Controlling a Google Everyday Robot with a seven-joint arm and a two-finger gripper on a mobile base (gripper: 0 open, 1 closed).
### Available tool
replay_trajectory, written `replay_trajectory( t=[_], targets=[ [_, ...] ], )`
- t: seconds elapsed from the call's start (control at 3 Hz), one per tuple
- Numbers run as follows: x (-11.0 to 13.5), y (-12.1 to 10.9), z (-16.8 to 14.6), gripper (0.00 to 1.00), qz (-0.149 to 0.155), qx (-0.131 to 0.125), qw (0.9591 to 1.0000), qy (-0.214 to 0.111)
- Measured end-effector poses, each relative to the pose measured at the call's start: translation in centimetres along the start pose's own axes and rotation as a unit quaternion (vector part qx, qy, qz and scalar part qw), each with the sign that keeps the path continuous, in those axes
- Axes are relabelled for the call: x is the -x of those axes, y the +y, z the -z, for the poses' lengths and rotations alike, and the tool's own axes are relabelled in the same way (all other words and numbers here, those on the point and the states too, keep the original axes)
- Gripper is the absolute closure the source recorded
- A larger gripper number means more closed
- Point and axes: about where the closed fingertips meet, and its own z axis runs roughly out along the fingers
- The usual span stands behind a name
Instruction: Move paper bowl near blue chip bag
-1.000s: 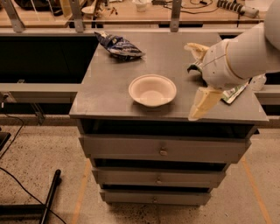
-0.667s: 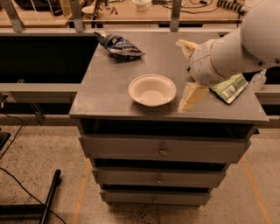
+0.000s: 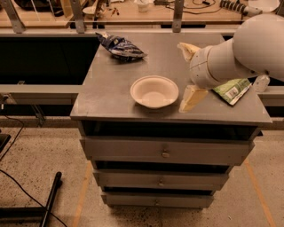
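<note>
The paper bowl, off-white and round, sits upright near the front edge of the grey cabinet top. The blue chip bag lies crumpled at the back left of the top, well apart from the bowl. My gripper is just right of the bowl, low over the top. It is open and empty, with one cream finger behind and one finger in front, close to the bowl's right rim. The white arm hides part of the top's right side.
A green-and-white chip bag lies at the right of the top, partly behind my arm. The cabinet has drawers below. A cluttered workbench runs behind. Cables lie on the floor at left.
My gripper has moved left across the top, from over the green bag to right beside the bowl. The bowl and blue bag have not moved.
</note>
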Motion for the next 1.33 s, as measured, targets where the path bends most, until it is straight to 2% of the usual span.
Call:
replay_trajectory(
  t=[0.33,1.0,1.33],
  targets=[
    [0.8,0.0,-0.2,0.0,0.012,-0.003,0.9998,-0.014],
    [3.4,0.5,-1.3,0.0,0.062,0.003,0.9972,-0.042],
    [3.5,0.5,-1.3,0.18,0.063,0.003,0.9971,-0.043]
  ],
)
